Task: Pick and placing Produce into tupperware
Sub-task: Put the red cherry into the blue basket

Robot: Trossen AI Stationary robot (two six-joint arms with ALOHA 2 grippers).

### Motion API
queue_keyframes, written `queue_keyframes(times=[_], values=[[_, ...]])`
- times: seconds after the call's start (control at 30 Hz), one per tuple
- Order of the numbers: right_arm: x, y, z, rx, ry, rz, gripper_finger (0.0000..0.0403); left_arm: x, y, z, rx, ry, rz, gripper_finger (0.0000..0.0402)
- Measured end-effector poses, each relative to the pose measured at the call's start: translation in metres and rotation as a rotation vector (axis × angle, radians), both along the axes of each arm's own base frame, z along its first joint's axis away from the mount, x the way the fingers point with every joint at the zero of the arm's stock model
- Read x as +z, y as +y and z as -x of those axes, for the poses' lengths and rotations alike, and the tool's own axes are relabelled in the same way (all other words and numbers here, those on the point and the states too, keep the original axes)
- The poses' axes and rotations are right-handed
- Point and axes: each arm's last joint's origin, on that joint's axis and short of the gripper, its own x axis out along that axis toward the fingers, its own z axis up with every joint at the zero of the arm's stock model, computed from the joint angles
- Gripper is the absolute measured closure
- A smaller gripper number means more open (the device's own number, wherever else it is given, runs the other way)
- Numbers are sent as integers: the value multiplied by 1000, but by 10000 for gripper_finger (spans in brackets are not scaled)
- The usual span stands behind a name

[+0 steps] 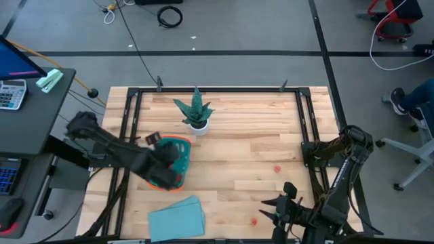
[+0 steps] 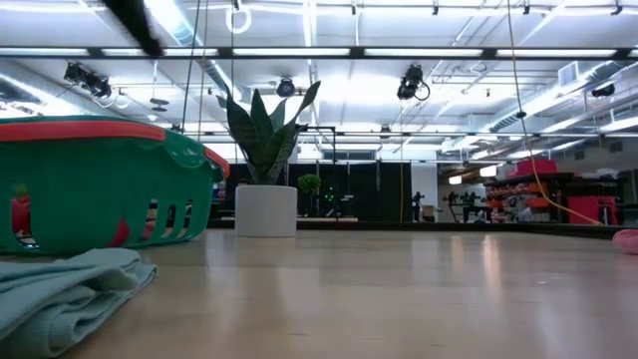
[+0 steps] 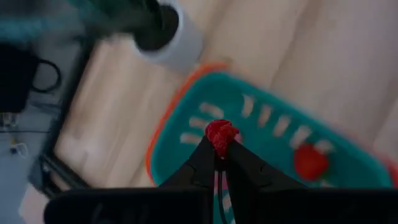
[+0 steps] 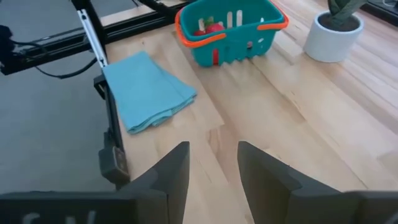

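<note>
The left claw (image 3: 219,155) is pinching a small, light, bumpy red berry (image 3: 221,134) by its sides over the tupperware (image 3: 186,118), while the right claw (image 4: 213,163) is waiting open near the table's front edge.

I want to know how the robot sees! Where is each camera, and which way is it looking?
High view: above, looking straight down on the table; both arms show.
Low view: at tabletop height, looking across at the tupperware and potted plant; only a blurred bit of arm shows.
Left wrist view: on the left arm, looking down into the tupperware; left gripper pinches a red produce piece.
Right wrist view: on the right arm, looking across the table; right gripper open.
All four views show the tupperware.
</note>
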Motion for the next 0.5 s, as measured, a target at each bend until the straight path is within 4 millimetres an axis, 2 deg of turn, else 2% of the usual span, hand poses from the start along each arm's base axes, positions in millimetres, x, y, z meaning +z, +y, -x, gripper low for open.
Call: queue_keyframes(times=[0.1, 0.23, 0.37, 0.5], values=[[-2, 3, 1, 4, -1, 8, 258, -25, -1, 22, 63, 23, -8, 370], [-3, 2, -1, 0, -10, 22, 258, -57, 10, 45, 168, 38, -30, 365], [-3, -2, -6, -10, -7, 43, 258, -87, 16, 47, 231, 72, 53, 339], [-2, -8, -14, -17, 5, 76, 258, -107, 20, 46, 224, 97, 109, 288]])
